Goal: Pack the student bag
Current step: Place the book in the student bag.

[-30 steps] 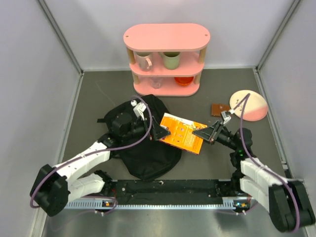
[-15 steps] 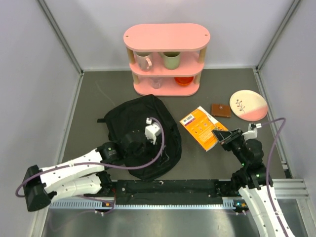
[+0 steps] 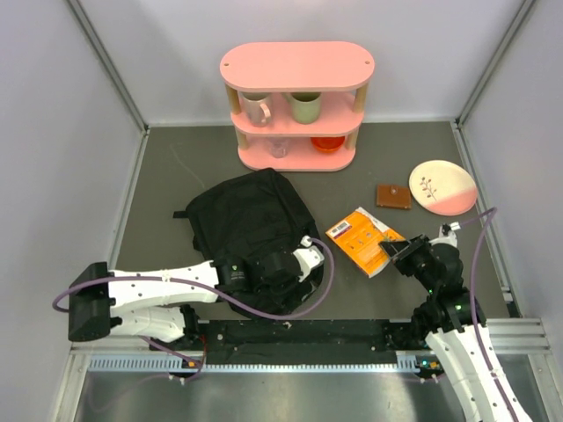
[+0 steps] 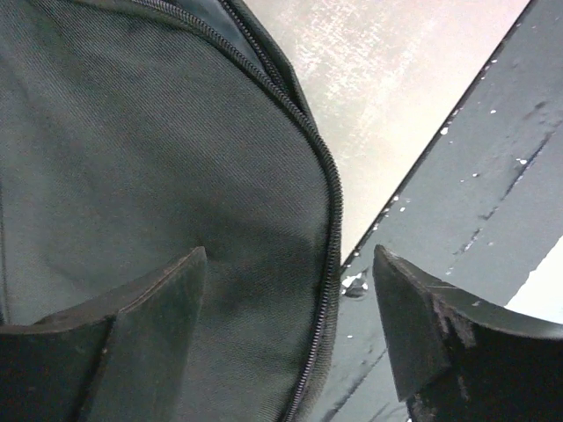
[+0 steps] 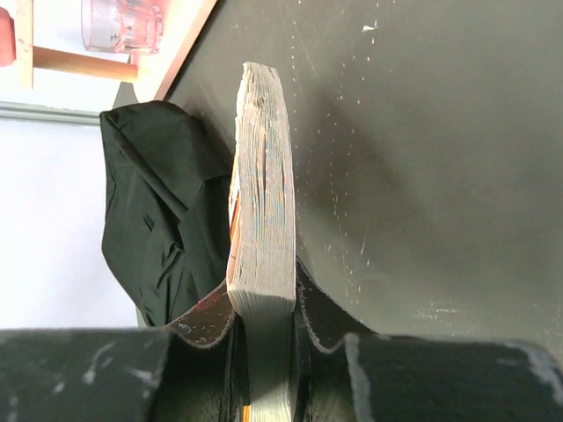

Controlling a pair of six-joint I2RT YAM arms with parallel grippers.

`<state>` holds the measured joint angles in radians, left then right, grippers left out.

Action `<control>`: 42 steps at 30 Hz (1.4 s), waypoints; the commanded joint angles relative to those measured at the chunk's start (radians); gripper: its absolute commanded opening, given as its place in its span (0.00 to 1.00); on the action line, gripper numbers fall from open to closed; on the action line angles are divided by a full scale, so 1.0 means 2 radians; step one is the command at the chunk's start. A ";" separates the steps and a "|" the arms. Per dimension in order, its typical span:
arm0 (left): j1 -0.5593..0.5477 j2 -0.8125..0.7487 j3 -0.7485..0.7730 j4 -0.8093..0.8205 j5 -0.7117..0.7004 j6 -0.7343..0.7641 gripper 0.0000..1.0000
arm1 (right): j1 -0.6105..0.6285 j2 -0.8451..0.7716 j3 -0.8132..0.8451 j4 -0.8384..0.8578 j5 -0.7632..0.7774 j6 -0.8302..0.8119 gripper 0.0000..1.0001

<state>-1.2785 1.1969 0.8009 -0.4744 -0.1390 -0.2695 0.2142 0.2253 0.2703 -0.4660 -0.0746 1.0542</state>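
The black student bag (image 3: 246, 224) lies floppy on the grey table, left of centre. In the left wrist view its fabric and zipper (image 4: 327, 264) fill the left of the frame. My left gripper (image 3: 286, 268) is open over the bag's near right edge, its fingers (image 4: 158, 290) astride the zipper seam. My right gripper (image 3: 398, 255) is shut on an orange book (image 3: 362, 239), gripping its near right edge. In the right wrist view the book's page edge (image 5: 264, 202) stands between the jaws, with the bag (image 5: 163, 211) beyond it.
A pink shelf (image 3: 297, 105) with mugs and a glass stands at the back. A brown wallet (image 3: 393, 195) and a pink-and-cream plate (image 3: 442, 186) lie at the right. A black rail (image 3: 308, 332) runs along the near edge.
My left gripper has moved from the bag's upper right down to its near right edge. My right gripper has drawn the orange book right and nearer, away from the bag.
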 commanded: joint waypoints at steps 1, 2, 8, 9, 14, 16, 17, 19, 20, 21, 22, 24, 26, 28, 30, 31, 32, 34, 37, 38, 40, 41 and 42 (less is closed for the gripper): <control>-0.002 0.006 0.014 -0.012 -0.037 0.014 0.74 | 0.003 0.000 0.030 0.028 -0.013 0.000 0.00; -0.002 0.011 0.016 -0.017 -0.042 0.014 0.66 | 0.003 -0.001 0.029 0.029 -0.013 0.001 0.00; -0.002 0.017 0.027 -0.032 -0.078 0.007 0.03 | 0.003 0.002 0.030 0.028 -0.019 -0.002 0.00; -0.002 0.008 0.028 -0.031 -0.084 0.007 0.00 | 0.003 0.003 0.030 0.029 -0.020 -0.004 0.00; 0.000 -0.019 0.044 -0.037 -0.173 -0.007 0.00 | 0.003 0.010 0.034 0.029 -0.042 -0.009 0.00; 0.008 -0.023 0.060 -0.042 -0.206 -0.020 0.00 | 0.003 0.004 0.043 0.032 -0.056 -0.012 0.00; 0.013 -0.027 0.066 -0.047 -0.217 -0.025 0.00 | 0.003 0.001 0.047 0.034 -0.062 -0.016 0.00; 0.036 -0.029 0.085 -0.053 -0.255 -0.045 0.00 | 0.003 -0.008 0.057 0.034 -0.080 -0.021 0.00; 0.047 -0.032 0.090 -0.051 -0.259 -0.049 0.00 | 0.003 -0.017 0.058 0.034 -0.088 -0.021 0.00; 0.072 -0.033 0.094 -0.041 -0.261 -0.053 0.00 | 0.003 -0.020 0.060 0.035 -0.096 -0.022 0.00; 0.085 -0.034 0.103 -0.036 -0.258 -0.062 0.00 | 0.003 -0.023 0.063 0.034 -0.114 -0.020 0.00; 0.121 -0.040 0.114 -0.027 -0.250 -0.066 0.00 | 0.003 -0.026 0.065 0.034 -0.137 -0.016 0.00; 0.132 -0.048 0.131 -0.005 -0.248 -0.060 0.00 | 0.003 -0.033 0.071 0.035 -0.167 -0.007 0.00; 0.135 -0.053 0.151 0.011 -0.251 -0.037 0.00 | 0.003 -0.040 0.074 0.034 -0.183 0.003 0.00; 0.135 -0.055 0.177 0.013 -0.248 -0.024 0.00 | 0.003 -0.041 0.074 0.034 -0.195 0.021 0.00; 0.135 -0.055 0.185 0.012 -0.244 -0.015 0.00 | 0.003 -0.038 0.073 0.034 -0.220 0.025 0.00; 0.135 -0.054 0.192 0.012 -0.237 -0.010 0.00 | 0.003 -0.034 0.073 0.035 -0.232 0.033 0.00; 0.135 -0.055 0.209 0.013 -0.229 -0.006 0.00 | 0.003 -0.021 0.072 0.035 -0.268 0.040 0.00; 0.135 -0.062 0.212 0.027 -0.207 -0.009 0.00 | 0.003 -0.011 0.073 0.037 -0.307 0.055 0.00; 0.135 -0.066 0.210 0.041 -0.189 -0.007 0.00 | 0.003 -0.008 0.072 0.042 -0.316 0.067 0.00; 0.135 -0.072 0.203 0.052 -0.173 -0.008 0.00 | 0.003 -0.005 0.064 0.064 -0.335 0.083 0.00; 0.135 -0.073 0.201 0.057 -0.158 -0.009 0.00 | 0.003 -0.004 0.063 0.069 -0.336 0.093 0.00; 0.134 -0.073 0.199 0.061 -0.154 -0.013 0.00 | 0.003 -0.002 0.060 0.082 -0.339 0.097 0.00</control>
<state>-1.0088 1.0946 1.1782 -0.5217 -0.5209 -0.3019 0.2142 0.2131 0.3614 -0.4469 -0.6476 1.1591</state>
